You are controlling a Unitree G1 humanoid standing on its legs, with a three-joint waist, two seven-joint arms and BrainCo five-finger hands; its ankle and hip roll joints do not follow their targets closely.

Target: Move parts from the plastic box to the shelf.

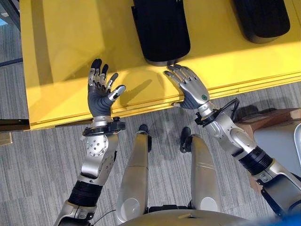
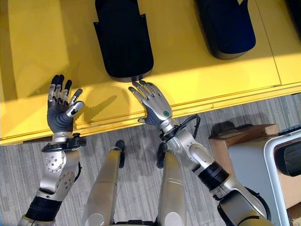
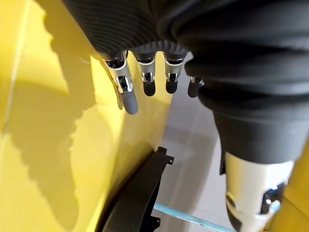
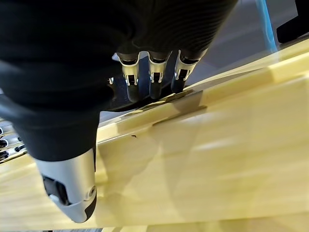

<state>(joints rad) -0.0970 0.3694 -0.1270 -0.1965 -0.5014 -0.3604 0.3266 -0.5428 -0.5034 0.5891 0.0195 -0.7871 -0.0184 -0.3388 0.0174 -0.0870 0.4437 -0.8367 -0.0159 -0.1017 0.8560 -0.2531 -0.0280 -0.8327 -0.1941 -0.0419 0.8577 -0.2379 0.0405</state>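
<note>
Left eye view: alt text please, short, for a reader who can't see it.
Both robot hands are open and empty over a yellow shelf: the left hand raised with fingers spread, the right hand just short of a black moulded part. A second black part lies further right.

Layout: shelf surface with two parts.
Two parts lie on the shelf [image 1: 61,56]: left part [image 1: 161,30], right part [image 1: 261,18] beside it. A box [image 2: 256,157] stands on the floor, at lower right, on the near side of the shelf.
</note>
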